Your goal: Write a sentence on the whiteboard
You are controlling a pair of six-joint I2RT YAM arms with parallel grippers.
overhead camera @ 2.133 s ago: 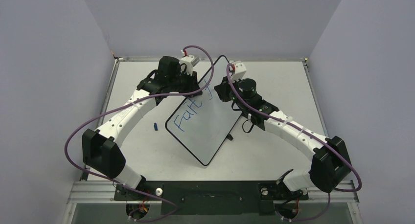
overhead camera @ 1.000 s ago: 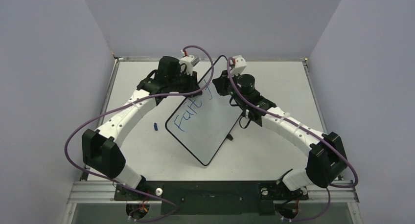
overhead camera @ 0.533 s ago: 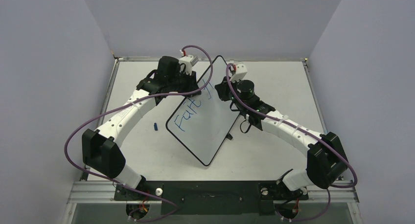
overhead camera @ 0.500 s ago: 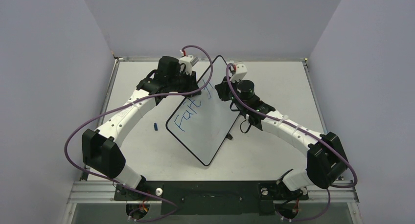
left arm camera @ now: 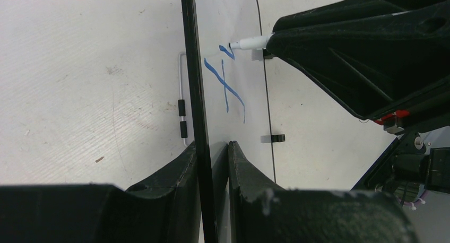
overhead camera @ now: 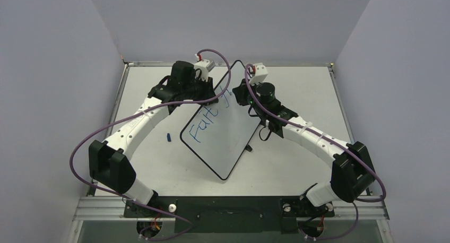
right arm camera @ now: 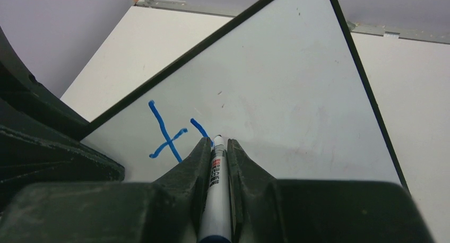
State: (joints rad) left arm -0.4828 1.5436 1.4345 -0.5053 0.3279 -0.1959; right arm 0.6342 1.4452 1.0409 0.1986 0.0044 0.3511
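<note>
The large white rectangular whiteboard [right arm camera: 297,84] looks smooth and faintly glossy, thinly framed in black. The pale table [left arm camera: 79,68] is matt and scuffed. The white marker [right arm camera: 216,200] looks like smooth plastic.

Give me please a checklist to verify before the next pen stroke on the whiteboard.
1. Left gripper clamped on the whiteboard edge: ok.
2. Right gripper shut on the marker: ok.
3. Marker tip against the board, at a blue stroke: ok.
4. Blank board surface beyond the writing: ok.
5. The sentence finished: not ok, only "Fait", one more letter and the start of another.
</note>
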